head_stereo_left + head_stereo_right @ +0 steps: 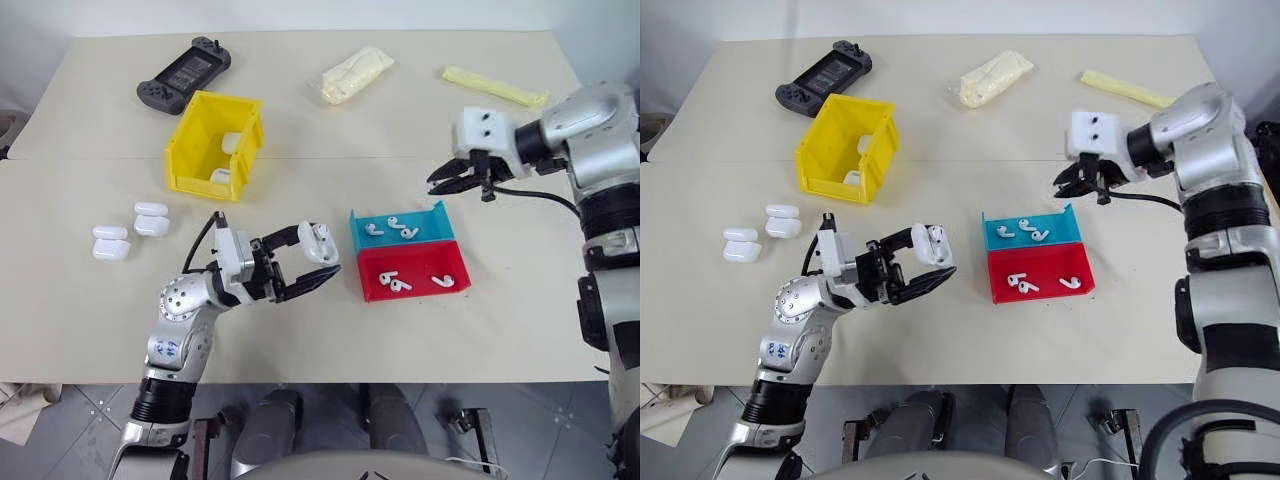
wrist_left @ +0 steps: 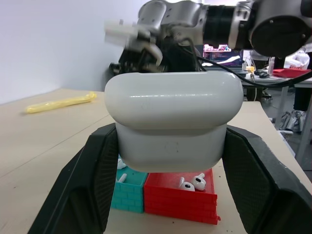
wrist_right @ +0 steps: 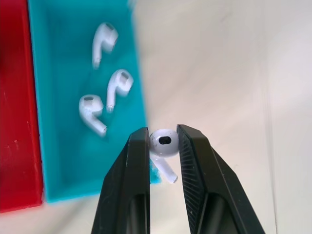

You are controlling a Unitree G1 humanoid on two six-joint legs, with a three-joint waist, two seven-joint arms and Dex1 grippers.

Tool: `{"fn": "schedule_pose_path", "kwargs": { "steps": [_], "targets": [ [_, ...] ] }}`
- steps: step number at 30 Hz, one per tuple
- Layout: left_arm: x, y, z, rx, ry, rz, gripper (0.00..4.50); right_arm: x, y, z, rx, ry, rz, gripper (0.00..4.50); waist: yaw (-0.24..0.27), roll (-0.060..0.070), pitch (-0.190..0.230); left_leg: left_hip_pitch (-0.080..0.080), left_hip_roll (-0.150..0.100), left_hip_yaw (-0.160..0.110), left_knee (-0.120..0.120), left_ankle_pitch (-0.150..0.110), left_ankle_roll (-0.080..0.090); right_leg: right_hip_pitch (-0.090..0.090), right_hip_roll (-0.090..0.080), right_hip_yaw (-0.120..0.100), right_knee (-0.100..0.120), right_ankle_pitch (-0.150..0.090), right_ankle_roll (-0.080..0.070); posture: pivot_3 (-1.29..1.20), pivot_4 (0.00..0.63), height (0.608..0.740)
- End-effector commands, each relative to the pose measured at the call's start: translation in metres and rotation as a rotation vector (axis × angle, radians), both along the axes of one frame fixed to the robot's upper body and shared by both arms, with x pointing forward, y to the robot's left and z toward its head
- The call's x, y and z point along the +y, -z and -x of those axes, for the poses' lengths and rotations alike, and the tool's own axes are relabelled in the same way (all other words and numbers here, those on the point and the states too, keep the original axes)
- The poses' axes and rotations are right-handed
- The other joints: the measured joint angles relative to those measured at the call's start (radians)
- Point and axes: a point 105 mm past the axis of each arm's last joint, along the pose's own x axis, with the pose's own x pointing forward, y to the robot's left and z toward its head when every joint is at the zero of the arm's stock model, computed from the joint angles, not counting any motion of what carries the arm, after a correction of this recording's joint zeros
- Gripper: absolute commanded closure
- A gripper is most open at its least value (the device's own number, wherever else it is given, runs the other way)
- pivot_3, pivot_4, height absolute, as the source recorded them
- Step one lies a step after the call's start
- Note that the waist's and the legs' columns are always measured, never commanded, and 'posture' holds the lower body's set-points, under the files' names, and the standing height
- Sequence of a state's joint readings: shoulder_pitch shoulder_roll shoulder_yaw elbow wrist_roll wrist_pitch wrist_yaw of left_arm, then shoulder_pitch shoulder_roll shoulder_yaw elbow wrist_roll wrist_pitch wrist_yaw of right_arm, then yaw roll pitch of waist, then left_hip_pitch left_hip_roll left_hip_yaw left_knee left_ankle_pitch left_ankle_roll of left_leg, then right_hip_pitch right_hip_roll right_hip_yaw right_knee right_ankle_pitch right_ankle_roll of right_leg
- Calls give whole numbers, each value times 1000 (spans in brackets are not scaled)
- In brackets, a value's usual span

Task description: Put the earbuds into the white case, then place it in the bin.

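A small glossy white rounded case [image 1: 318, 241] is clamped between the fingers of the left gripper [image 1: 312, 264] above a pale beige tabletop [image 1: 300, 330]. A tiny white stemmed earbud [image 3: 164, 144] is pinched by the right gripper [image 3: 163, 146] above the table, just beyond the shallow teal tray [image 1: 398, 229]. The bright yellow plastic bin [image 1: 213, 142] is seen farther back, left. White walls and grey floor tiles [image 1: 90, 410] are visible.

On the tabletop [image 1: 300, 130], the bin [image 1: 213, 142] stands at the far left with a game controller [image 1: 183, 75] behind it. Two cases [image 1: 130, 230] lie nearer, left. Two trays [image 1: 405, 255] sit right of centre, earbuds [image 1: 390, 229] inside.
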State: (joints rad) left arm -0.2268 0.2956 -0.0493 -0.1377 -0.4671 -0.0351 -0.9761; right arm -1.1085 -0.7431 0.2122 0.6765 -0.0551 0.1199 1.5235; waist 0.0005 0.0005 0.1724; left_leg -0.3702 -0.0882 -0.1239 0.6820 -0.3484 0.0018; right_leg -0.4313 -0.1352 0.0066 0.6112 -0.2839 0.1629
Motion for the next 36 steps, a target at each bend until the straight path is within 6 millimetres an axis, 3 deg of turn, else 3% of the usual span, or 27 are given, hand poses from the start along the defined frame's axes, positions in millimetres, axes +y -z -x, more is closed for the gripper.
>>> {"fn": "schedule_pose_path", "kwargs": {
  "steps": [1, 10, 17, 23, 36],
  "targets": [
    [-4, -6, 0, -34, 37, 7, 1718, 11, -23, 22, 76, -14, -247, 4016, 0, 0, 0, 0, 0, 0, 0, 0, 0, 0, 0, 0, 0, 0, 0, 0, 150, 740],
    [-11, -6, -16, -42, 68, -19, 1718, 41, -38, 81, 256, -37, -838, 4016, 9, 0, 0, -1, 0, -1, 0, 0, 0, 0, 0, 0, 0, 0, 0, 0, 150, 740],
    [-20, -14, -23, -48, 83, -14, 1718, 69, -42, 107, 364, -70, -1071, 4016, 17, 0, 0, 0, -1, -1, 1, 0, 0, 0, -1, 0, 1, 0, 0, 0, 150, 740],
    [-26, -20, -25, -61, 89, -8, 1718, 94, -27, 124, 453, -75, -1150, 4016, 18, 0, 0, 0, -2, -1, 1, 0, 0, -1, -1, 0, 2, 0, 0, 0, 150, 740],
    [-27, -27, -24, -70, 81, 10, 1718, 98, -11, 121, 501, -3, -1216, 4016, 10, 0, 0, 0, -2, -1, 1, 0, 1, 0, -1, 0, 3, 0, 0, 0, 150, 740]
  ]
}}
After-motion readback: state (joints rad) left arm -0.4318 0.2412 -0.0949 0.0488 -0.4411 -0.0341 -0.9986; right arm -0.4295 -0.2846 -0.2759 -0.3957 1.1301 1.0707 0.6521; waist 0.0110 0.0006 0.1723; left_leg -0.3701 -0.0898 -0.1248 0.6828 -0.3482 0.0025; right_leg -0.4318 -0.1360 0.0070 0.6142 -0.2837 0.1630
